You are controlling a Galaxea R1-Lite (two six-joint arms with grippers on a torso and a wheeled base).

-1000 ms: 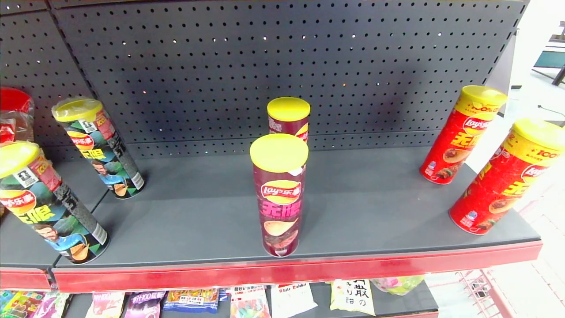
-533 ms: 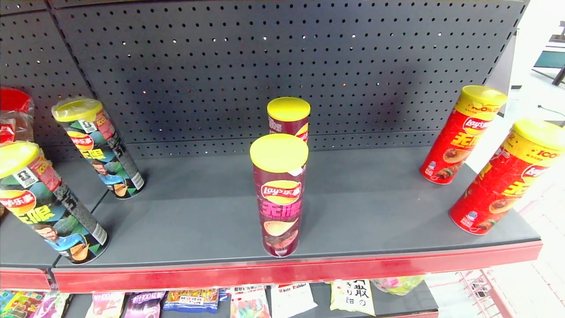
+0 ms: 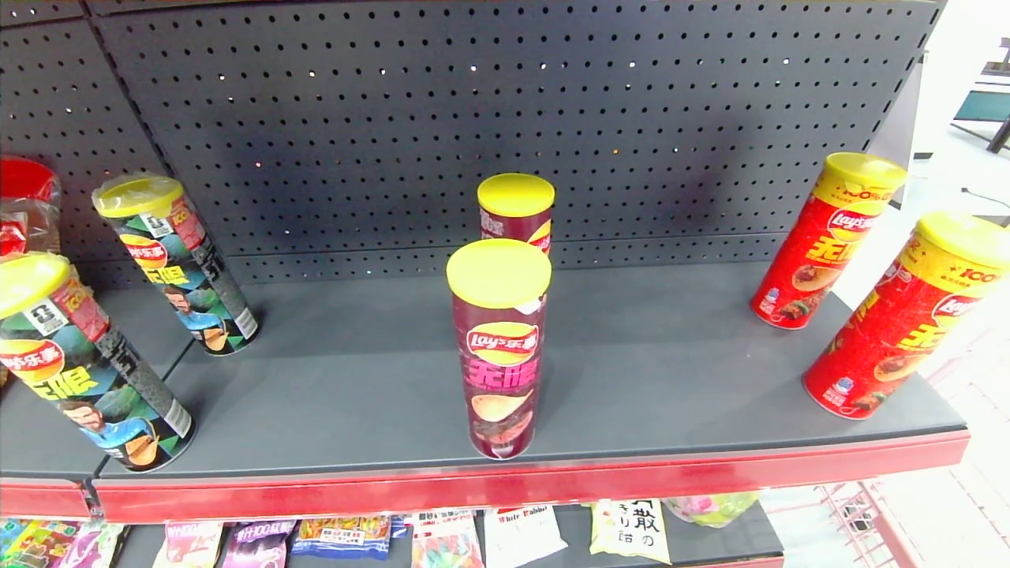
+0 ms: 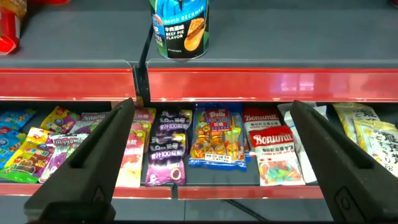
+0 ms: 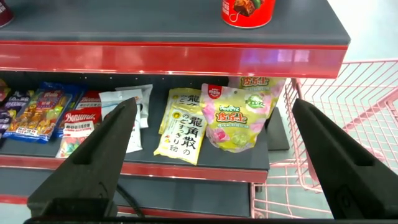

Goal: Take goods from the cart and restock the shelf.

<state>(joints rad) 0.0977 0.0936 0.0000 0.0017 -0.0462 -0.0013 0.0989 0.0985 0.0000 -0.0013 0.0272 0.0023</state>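
Holding nothing, my left gripper [image 4: 208,168] hangs with its fingers spread wide, and my right gripper [image 5: 208,163] does likewise. Just ahead of the left one lie snack bags [image 4: 214,140] on the lower shelf. Above them runs the red shelf lip [image 4: 261,84], with a blue-green can [image 4: 180,28] standing right at its edge. Ahead of the right one are sweet packets [image 5: 239,112], with a red can [image 5: 247,9] higher up. To its outer side is the pink cart [image 5: 367,87], which should hold the goods I must fetch, though I can see none in it. My worry is that, swinging toward the cart with spread fingers, I snag its wire or the lip. Rising too near the edge, I could also topple one of those tall, narrow cans.
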